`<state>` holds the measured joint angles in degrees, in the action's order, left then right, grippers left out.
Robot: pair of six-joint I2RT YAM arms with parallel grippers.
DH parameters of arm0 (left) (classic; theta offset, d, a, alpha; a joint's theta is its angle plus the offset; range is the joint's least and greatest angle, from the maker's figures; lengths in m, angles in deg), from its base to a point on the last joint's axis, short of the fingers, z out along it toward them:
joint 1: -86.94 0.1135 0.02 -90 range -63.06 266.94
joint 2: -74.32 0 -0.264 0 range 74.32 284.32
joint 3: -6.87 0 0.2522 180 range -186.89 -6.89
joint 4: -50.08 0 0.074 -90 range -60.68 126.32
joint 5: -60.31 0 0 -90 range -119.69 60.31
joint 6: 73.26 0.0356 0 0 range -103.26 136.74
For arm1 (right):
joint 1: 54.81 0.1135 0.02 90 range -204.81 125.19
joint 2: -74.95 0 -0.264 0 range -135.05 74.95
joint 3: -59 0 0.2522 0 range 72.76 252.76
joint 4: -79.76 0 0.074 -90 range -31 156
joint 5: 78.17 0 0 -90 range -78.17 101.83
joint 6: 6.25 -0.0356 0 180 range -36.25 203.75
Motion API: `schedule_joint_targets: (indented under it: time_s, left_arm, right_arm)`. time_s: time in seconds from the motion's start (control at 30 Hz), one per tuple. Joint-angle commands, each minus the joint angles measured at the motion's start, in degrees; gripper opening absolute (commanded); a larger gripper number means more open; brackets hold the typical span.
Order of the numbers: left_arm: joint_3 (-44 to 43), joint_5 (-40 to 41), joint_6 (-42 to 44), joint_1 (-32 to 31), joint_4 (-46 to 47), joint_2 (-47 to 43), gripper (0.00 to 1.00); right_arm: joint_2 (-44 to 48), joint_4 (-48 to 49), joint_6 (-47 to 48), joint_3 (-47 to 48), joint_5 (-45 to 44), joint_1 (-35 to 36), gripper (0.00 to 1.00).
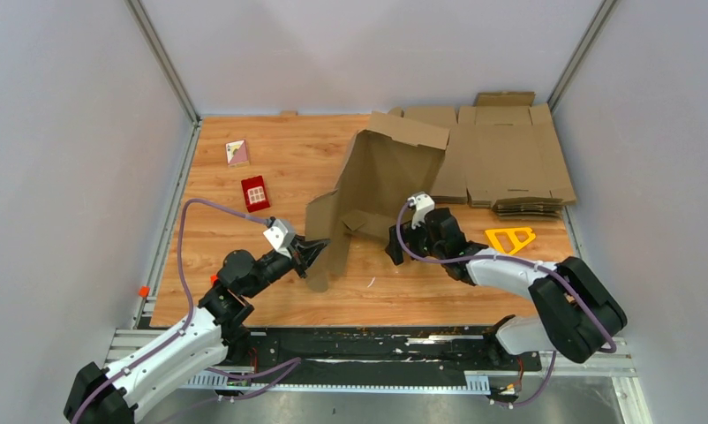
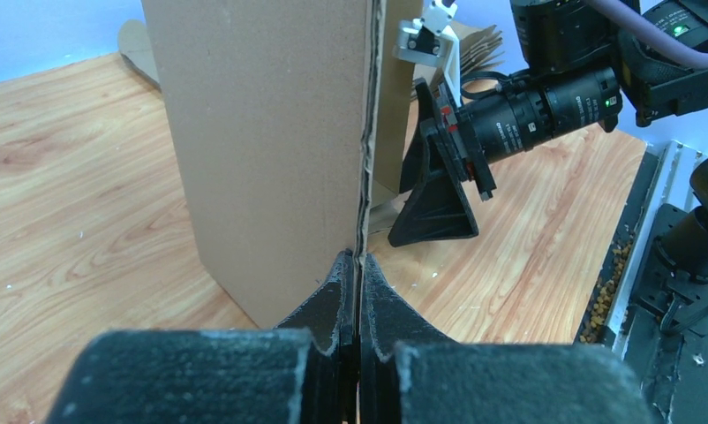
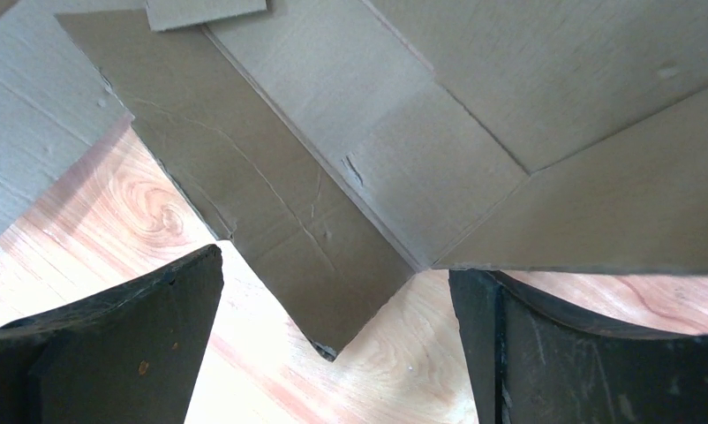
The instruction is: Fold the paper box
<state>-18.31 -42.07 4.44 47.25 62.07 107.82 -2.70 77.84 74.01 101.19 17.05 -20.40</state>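
Your paper box [image 1: 381, 181], plain brown creased sheet, standing half raised, long axis near-left to far-right, left gripper [image 2: 357, 296] clenched on its near flap, right gripper [image 3: 335, 265] released, jaws wide

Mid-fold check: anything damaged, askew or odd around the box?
The paper box stands tilted, pinched at one edge by the left gripper. Right wrist view shows wrinkles and a small nick in it. Brown crumbs litter the base rail.

Present: 1 paper box [image 1: 381, 181], 1 cardboard pile [image 1: 509, 163], 1 red box [image 1: 255, 193], 1 pink packet [image 1: 237, 153], 1 yellow triangle [image 1: 494, 237].
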Motion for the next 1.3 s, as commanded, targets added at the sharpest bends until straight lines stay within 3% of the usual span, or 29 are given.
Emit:
schedule_joint_targets:
  time_s: [0.0,0.27,0.63,0.77,1.0,1.27]
  left_arm:
    - [0.4,-2.3,-2.3,-0.1,-0.3,-0.1,0.00]
    - [0.2,-2.2,-2.5,-0.1,-0.4,1.1,0.00]
    - [0.4,-7.5,-4.8,-0.2,3.7,2.5,0.00]
    - [0.2,-8.2,-5.1,-0.2,4.3,3.8,0.00]
    - [-0.8,-3.3,-3.0,-0.2,-0.2,4.2,0.00]
    - [-0.4,-4.7,-3.2,-0.2,1.3,4.1,0.00]
  right_arm:
    - [-1.1,1.0,0.6,1.8,2.4,0.2,1.00]
    - [-2.7,-0.8,0.8,3.2,-0.3,0.2,1.00]
    - [-5.0,1.6,-3.2,4.5,-5.1,-0.4,0.74]
    - [-5.8,2.9,-5.7,4.2,-3.9,-2.6,0.72]
    - [-5.0,4.1,-6.3,3.0,-1.2,-5.4,0.98]
    - [-5.1,3.9,-4.1,3.7,-1.1,-5.4,1.00]
